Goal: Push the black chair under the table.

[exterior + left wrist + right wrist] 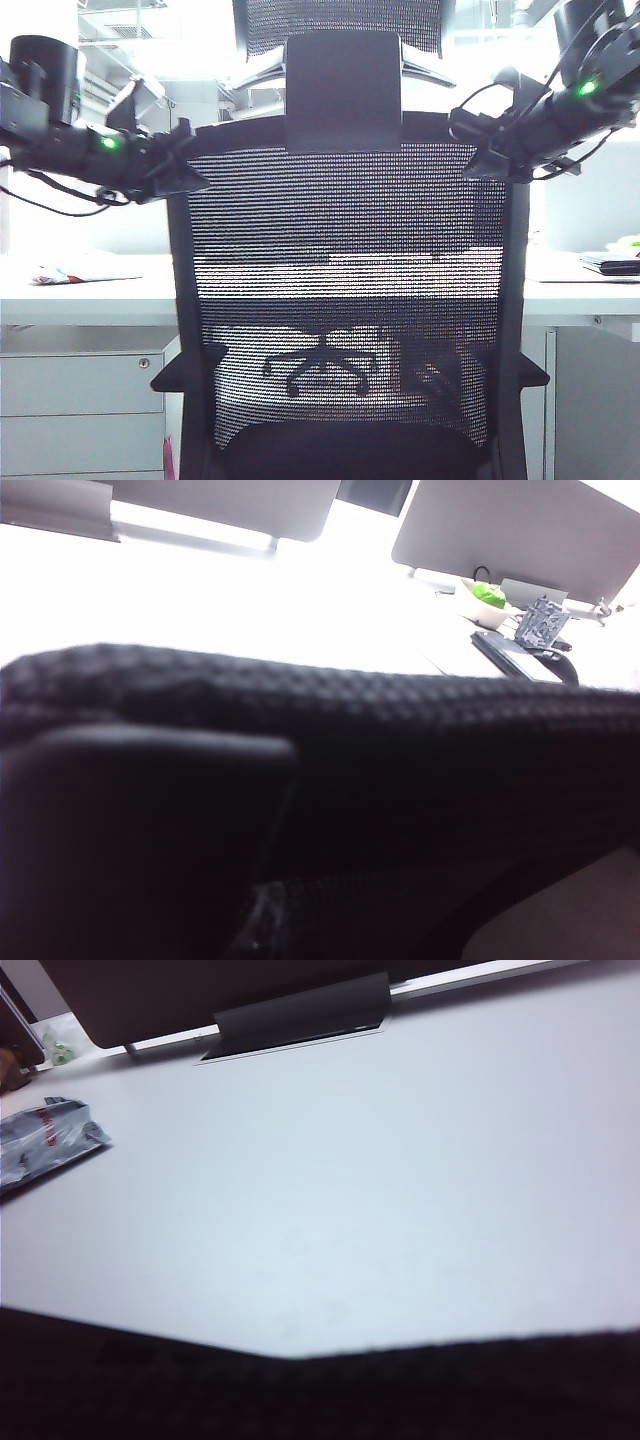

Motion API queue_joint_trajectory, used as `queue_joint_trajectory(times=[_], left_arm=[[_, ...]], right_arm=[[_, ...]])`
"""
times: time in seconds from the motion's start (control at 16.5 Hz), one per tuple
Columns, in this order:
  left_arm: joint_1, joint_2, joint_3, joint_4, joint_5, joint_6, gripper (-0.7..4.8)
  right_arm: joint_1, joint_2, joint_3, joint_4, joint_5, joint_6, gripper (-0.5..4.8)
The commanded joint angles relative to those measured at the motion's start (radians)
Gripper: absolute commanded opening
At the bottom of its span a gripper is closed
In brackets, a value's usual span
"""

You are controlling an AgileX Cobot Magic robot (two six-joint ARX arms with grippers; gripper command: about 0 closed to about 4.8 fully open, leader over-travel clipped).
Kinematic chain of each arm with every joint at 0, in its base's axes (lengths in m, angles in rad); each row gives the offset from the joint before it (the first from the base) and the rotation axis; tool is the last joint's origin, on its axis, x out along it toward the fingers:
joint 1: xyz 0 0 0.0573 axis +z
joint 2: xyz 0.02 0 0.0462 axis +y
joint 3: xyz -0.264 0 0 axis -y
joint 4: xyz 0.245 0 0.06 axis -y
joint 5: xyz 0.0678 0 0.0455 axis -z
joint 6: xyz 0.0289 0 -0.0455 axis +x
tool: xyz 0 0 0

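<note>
Squarely facing the table (80, 290): black chair (345, 260), left gripper (180, 165) and right gripper (480, 150) pressed at top corners, finger states impossible to tell. Risk: uneven pushing, swivelling the chair off course.

I see harsh white light flooding the upper frame, washing out the room behind. At centre, low down, a second chair's star base (322, 368) stands on pale floor. Ceiling fittings (118, 22) show faintly at upper left.
</note>
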Motion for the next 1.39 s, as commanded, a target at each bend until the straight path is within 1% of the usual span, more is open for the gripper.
queue_joint_trajectory(times=[0.06,0.24,0.3,0.55,0.73,0.79,0.85,0.91,0.97,1.03,1.15,1.21,1.27,1.33,1.39], left_arm=[[0.013,0.058,0.080,0.017,-0.059,0.000,-0.06],[0.013,0.065,0.097,0.014,-0.075,0.008,-0.06],[0.014,0.066,0.098,0.013,-0.078,0.024,-0.06],[0.013,0.065,0.112,0.015,-0.080,0.026,-0.06],[0.013,0.064,0.122,0.010,-0.018,-0.009,-0.06],[0.013,0.061,0.121,-0.004,0.049,-0.022,-0.05],[0.012,0.042,0.099,-0.017,0.035,-0.026,-0.06],[0.011,0.008,0.056,-0.014,0.037,-0.024,-0.06],[0.010,-0.021,0.020,-0.014,0.050,-0.023,-0.06],[0.010,-0.093,-0.061,-0.014,0.048,-0.022,-0.05],[0.010,-0.187,-0.148,-0.019,0.047,-0.023,-0.05],[0.006,-0.284,-0.224,-0.022,0.046,-0.026,-0.06],[0.006,-0.342,-0.261,-0.040,0.045,-0.032,-0.05],[0.006,-0.410,-0.295,-0.092,0.045,-0.038,-0.06],[0.006,-0.560,-0.362,-0.196,0.037,-0.021,-0.06]], right_arm=[[-0.015,0.059,0.090,0.040,0.050,-0.013,-0.05],[-0.023,0.109,0.153,0.029,0.051,-0.013,-0.05],[-0.031,0.119,0.167,0.023,0.050,-0.013,-0.05],[-0.051,0.132,0.175,0.021,0.048,-0.013,-0.05],[-0.063,0.127,0.174,-0.008,-0.034,-0.009,-0.05],[-0.061,0.114,0.170,-0.043,-0.071,-0.008,-0.05],[-0.055,0.095,0.170,-0.077,-0.086,-0.011,-0.05],[-0.055,0.069,0.170,-0.116,-0.137,-0.012,-0.05],[-0.055,0.050,0.170,-0.145,-0.147,-0.013,-0.05],[-0.050,0.000,0.140,-0.169,-0.153,-0.012,-0.05],[-0.041,-0.083,0.053,-0.166,-0.152,-0.012,-0.05],[-0.033,-0.166,-0.039,-0.166,-0.152,-0.005,-0.05],[-0.033,-0.229,-0.103,-0.170,-0.152,0.000,-0.05],[-0.032,-0.285,-0.155,-0.170,-0.152,0.008,-0.05],[-0.032,-0.423,-0.268,-0.170,-0.151,0.039,-0.05]])
